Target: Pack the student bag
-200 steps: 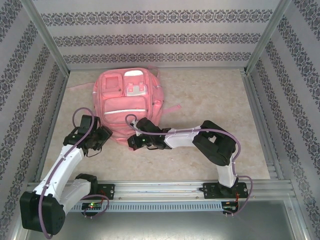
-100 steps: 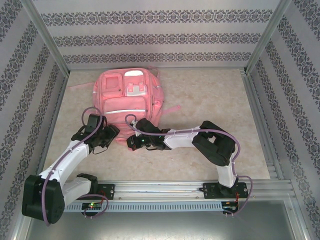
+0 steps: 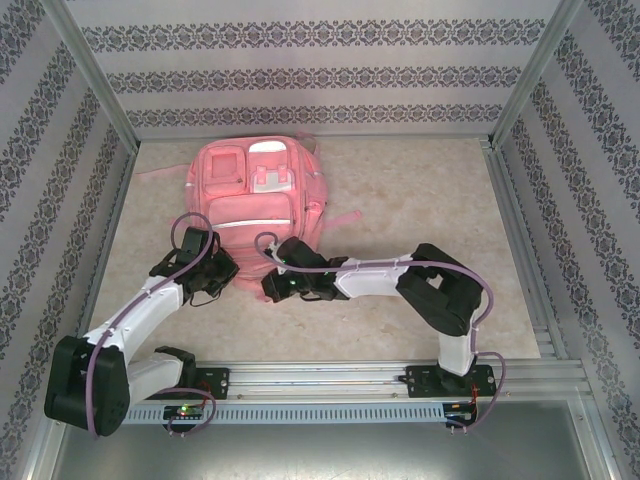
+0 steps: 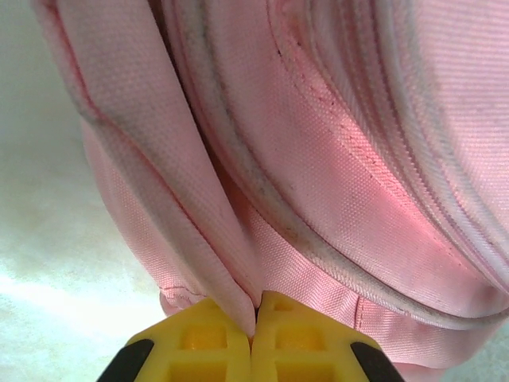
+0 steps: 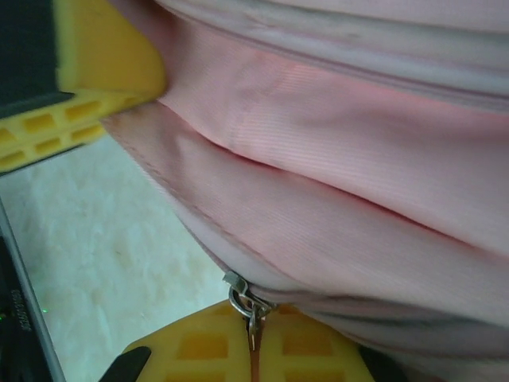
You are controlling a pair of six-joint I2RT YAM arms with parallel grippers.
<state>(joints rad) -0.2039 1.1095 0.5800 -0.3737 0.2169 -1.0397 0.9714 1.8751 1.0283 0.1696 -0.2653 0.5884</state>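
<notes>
Two grips are on the student bag [image 3: 255, 195], which lies flat on the tabletop [image 3: 420, 200], toward the far left. My left hand [image 4: 254, 314] is pressed together on a fold [image 4: 211, 255] of its fabric, and my right hand [image 5: 254, 338] pinches the zip pull [image 5: 241, 301]. If I draw the zip, the thin pull may slip out, or the fold may escape and the bag may slide. From above I see both hands at its near edge; the wrist cameras show the grips themselves.

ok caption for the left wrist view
Left gripper pinching a fold of fabric on the pink student bag.
</notes>
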